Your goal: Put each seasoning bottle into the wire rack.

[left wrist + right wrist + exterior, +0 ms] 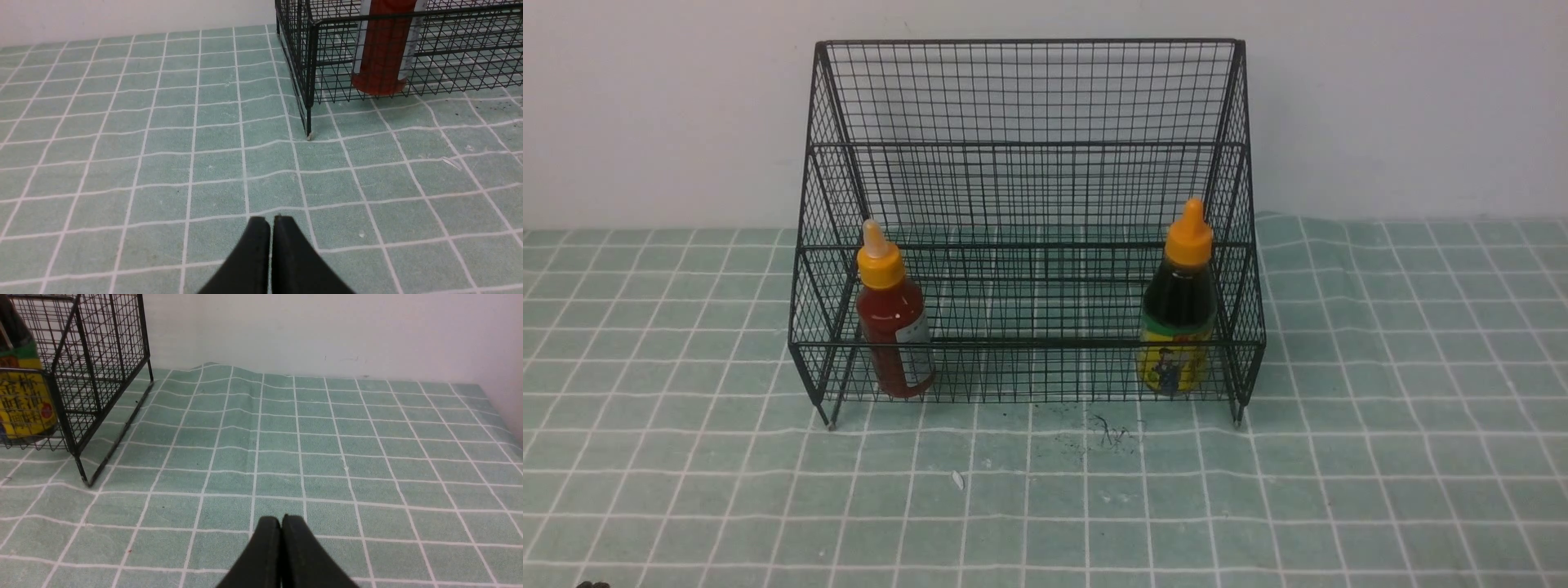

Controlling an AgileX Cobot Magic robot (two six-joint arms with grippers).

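Black wire rack (pixel 1027 220) already holds the red sauce bottle (pixel 894 327) at nine o'clock and the dark sauce bottle (pixel 1178 314) at three o'clock, so I judge it best to keep my left fingers (pixel 271 222) and right fingers (pixel 281 522) pressed together, empty, clear of it.

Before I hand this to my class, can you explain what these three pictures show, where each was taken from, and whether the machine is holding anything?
This is a two-armed robot at a table. One picture looks forward from between its arms; the other two come from cameras on its wrists. A black wire rack stands on a green checked tablecloth. In its lower tier stand a red sauce bottle at the robot's left and a dark sauce bottle at its right, both upright. The black wedges low in the wrist pictures are the left hand and right hand, both shut and holding nothing.
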